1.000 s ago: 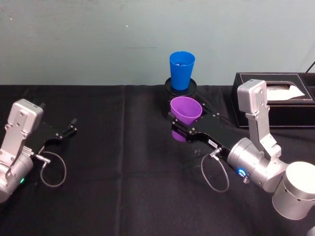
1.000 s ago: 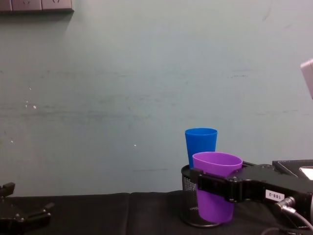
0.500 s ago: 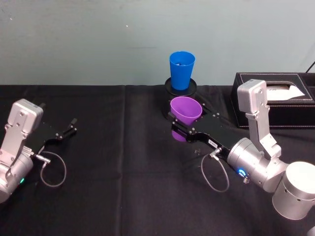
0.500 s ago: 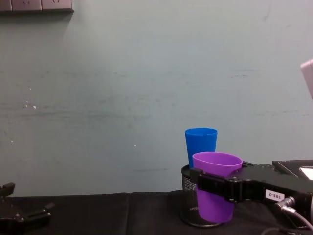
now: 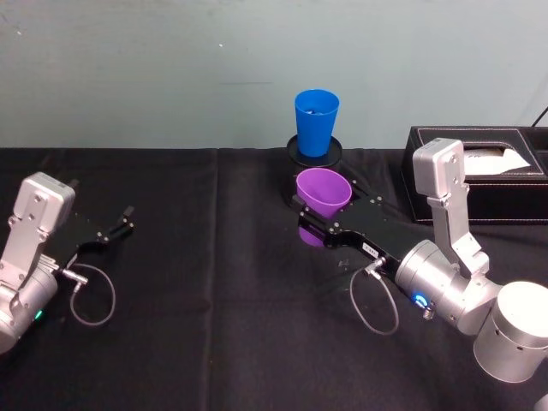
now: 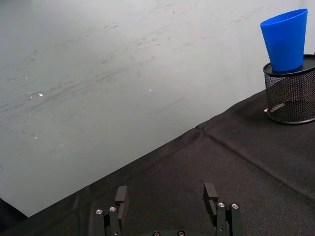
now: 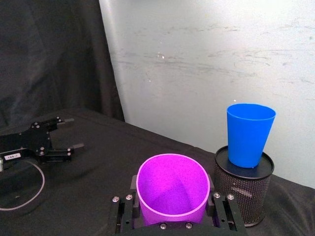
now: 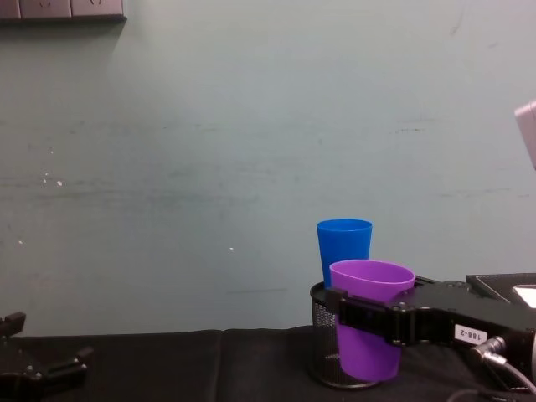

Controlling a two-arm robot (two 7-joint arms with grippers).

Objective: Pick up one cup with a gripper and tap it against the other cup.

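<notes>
See purple smooth plastic tumbler [image 5: 324, 193] upright just right of centre in head view, pinched on both sides at mid-height by black flat-jawed right gripper [image 5: 324, 207] reaching in from lower right; cannot tell whether purple base rests on cloth. See bright blue smooth plastic tumbler [image 5: 316, 120] upright directly above it in frame, standing on top of black wire-mesh pot [image 5: 295, 154] at far edge of black-clothed table [image 5: 214, 300], near purple tumbler but with a gap between. Find left gripper [image 5: 118, 224] at left edge of frame, low over cloth, fingers spread apart.
</notes>
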